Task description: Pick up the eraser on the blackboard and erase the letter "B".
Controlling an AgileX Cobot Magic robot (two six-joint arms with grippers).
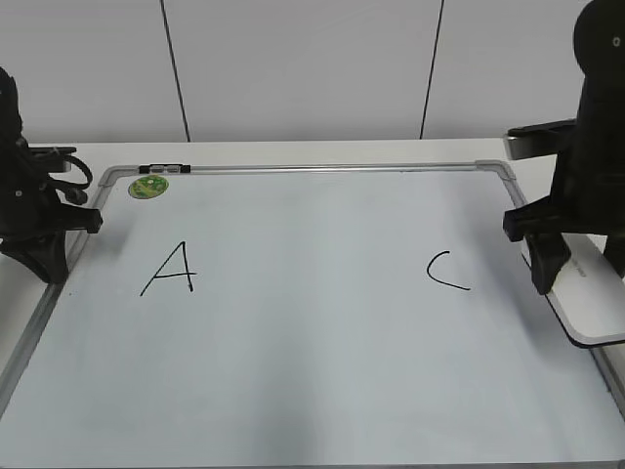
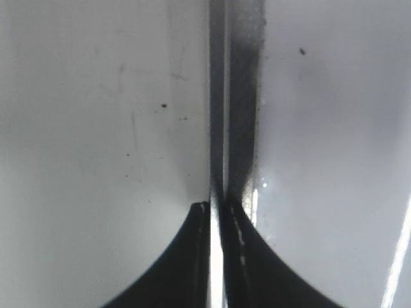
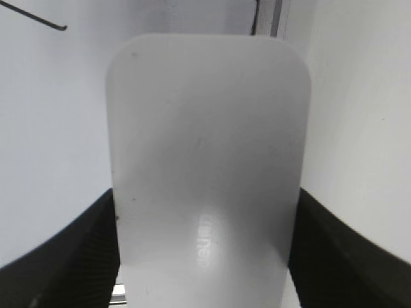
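fig. — my remote view of the whiteboard cell. the blackboard (image 1: 312, 322), in fact a white dry-erase panel in a grey metal frame with rounded corners, lies flat and fills most of the exterior view. its surface is pale and faintly bluish. a black "a" (image 1: 171, 269) is drawn left of centre and a black "c" (image 1: 447, 271) right of centre; between them i see bare board, with no letter "b" visible. a round green sticker (image 1: 148, 186) sits in the far left corner, just beside a small dark clip (image 1: 166, 170) on the top rail. behind the board i see a white tabletop (image 1: 293, 151) and a pale wall (image 1: 303, 63) divided by thin dark vertical seams.

the left gripper (image 2: 218, 208) hangs over the board's left frame edge; in the left wrist view its two dark fingers meet with only a sliver of light between them, holding nothing.

the right gripper (image 3: 202, 256) is at the board's right edge. in the right wrist view its ribbed dark fingers (image 3: 96, 250) press against both long sides of the eraser (image 3: 209, 160), a flat white rounded block with faint grey lettering. in the exterior view the eraser (image 1: 586, 308) lies partly over the right frame rail.
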